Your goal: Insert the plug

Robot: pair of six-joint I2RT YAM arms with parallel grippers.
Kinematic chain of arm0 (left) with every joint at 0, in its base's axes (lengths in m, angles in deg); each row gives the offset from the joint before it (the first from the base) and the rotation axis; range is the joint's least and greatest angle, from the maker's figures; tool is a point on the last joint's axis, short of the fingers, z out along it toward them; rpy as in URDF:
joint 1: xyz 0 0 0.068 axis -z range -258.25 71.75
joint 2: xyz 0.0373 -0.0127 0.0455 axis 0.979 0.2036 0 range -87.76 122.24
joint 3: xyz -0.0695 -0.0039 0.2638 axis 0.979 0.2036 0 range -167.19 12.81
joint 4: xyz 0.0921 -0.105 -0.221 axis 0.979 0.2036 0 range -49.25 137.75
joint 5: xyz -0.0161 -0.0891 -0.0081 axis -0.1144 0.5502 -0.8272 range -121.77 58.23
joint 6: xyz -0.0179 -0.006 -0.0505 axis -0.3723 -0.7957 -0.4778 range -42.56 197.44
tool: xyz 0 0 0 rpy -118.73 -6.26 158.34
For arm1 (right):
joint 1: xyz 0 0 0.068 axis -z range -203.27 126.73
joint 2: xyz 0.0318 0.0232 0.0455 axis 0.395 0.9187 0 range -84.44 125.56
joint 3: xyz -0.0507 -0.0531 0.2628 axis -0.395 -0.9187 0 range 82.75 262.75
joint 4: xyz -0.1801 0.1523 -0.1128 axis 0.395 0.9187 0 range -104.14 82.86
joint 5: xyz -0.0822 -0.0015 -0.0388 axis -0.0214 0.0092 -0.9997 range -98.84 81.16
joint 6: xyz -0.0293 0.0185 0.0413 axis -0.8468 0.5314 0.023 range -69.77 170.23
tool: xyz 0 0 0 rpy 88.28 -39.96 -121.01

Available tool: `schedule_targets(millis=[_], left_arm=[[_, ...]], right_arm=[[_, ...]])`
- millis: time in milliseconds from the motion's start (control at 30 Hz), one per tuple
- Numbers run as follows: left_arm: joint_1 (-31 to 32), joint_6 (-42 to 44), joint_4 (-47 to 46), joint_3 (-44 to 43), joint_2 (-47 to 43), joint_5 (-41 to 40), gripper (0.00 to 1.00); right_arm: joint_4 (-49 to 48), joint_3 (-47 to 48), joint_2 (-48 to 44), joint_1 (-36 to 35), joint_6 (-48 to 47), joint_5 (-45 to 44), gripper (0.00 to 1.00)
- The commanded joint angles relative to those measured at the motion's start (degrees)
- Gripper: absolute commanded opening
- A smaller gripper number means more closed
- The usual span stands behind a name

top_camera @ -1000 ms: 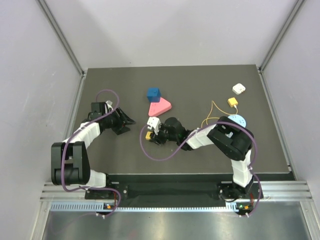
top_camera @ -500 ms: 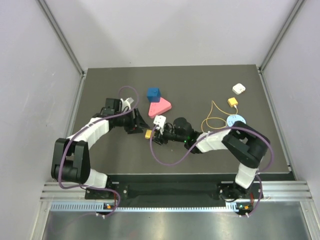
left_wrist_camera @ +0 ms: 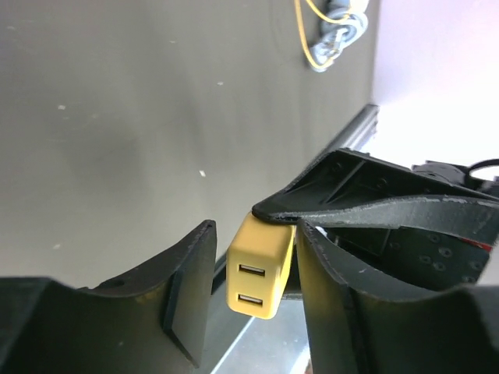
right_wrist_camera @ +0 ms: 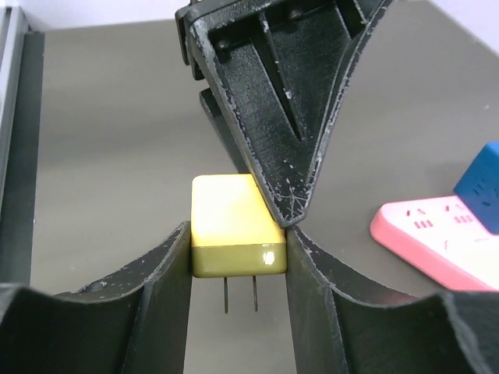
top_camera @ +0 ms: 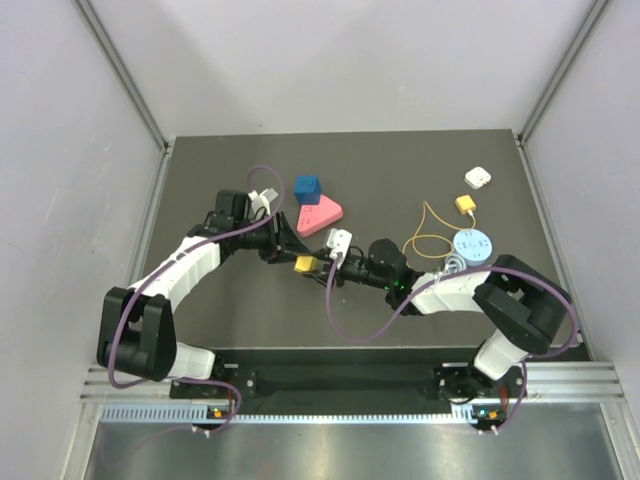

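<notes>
My right gripper (right_wrist_camera: pixel 238 234) is shut on a yellow charger block (right_wrist_camera: pixel 234 226) with two metal prongs and two USB ports (left_wrist_camera: pixel 251 284); it holds the block well above the mat at centre (top_camera: pixel 303 263). My left gripper (left_wrist_camera: pixel 253 234) is open, its fingers on both sides of that block with a gap on one side. One left finger (right_wrist_camera: pixel 273 101) reaches the block from above in the right wrist view. The plug (top_camera: pixel 465 204), a small yellow connector on a looping yellow wire (top_camera: pixel 428 222), lies at the back right, away from both grippers.
A pink power strip (top_camera: pixel 319 214) and a blue cube (top_camera: pixel 307 188) lie just behind the grippers. A white block (top_camera: pixel 477 178) sits at the back right. A light-blue disc (top_camera: pixel 472 243) with a grey cord lies on the right. Purple cables loop off both arms.
My left gripper has moved right to the centre and now straddles the yellow block. My right gripper has kept hold of the block while its arm swung right.
</notes>
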Motion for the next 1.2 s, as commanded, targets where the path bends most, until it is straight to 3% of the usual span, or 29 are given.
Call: schedule_targets(millis=[0,267,400,500,533,600,633,733,800,867,900,1067,1167], left_arm=[[0.19,-3.59,-4.55,0.9,-2.66,4.41,0.53],[0.28,-2.9,-2.98,0.65,-4.07,5.21,0.56],[0.37,-2.54,-2.17,1.26,-3.98,5.29,0.52],[0.54,-2.8,-2.53,1.35,-4.25,5.73,0.36],[0.55,-2.89,-2.44,1.26,-4.25,5.91,0.22],[0.63,-2.89,-2.44,1.09,-4.07,6.26,0.02],[0.63,-3.33,-2.53,1.09,-4.07,6.78,0.0],[0.9,-4.47,-3.75,1.17,-3.81,8.01,0.0],[0.99,-4.91,-4.2,1.17,-3.63,8.81,0.18],[0.99,-4.47,-3.5,0.74,-3.37,9.24,0.46],[0.99,-4.12,-3.32,0.73,-3.19,9.33,0.48],[0.99,-2.98,-2.62,0.82,-3.28,9.77,0.47],[0.99,-3.07,-2.71,0.65,-3.1,9.86,0.26]], right_arm=[[-7.3,-1.0,-3.52,-0.44,0.52,-0.49,0.0],[-11.78,-3.2,-4.4,0.26,2.88,-0.15,0.0],[-11.62,-3.2,-4.32,0.7,3.16,0.12,0.0],[-11.7,-3.11,-4.05,0.79,3.33,-0.15,0.0],[-11.88,-3.11,-3.88,0.88,3.42,-0.15,0.0],[-12.14,-3.2,-3.52,1.14,4.03,-0.15,0.0],[-12.32,-3.2,-3.44,1.23,4.3,-0.23,0.0],[-12.93,-3.2,-3.09,1.67,5.0,-0.85,0.0],[-13.63,-3.38,-2.91,1.93,5.09,-1.11,0.0],[-14.16,-3.38,-2.65,2.19,5.44,-0.77,0.0],[-14.51,-3.29,-2.56,2.28,5.61,-0.68,0.0],[-14.52,-3.2,-2.64,2.46,5.97,0.12,0.0],[-14.17,-3.11,-2.47,2.55,5.97,0.64,0.0]])
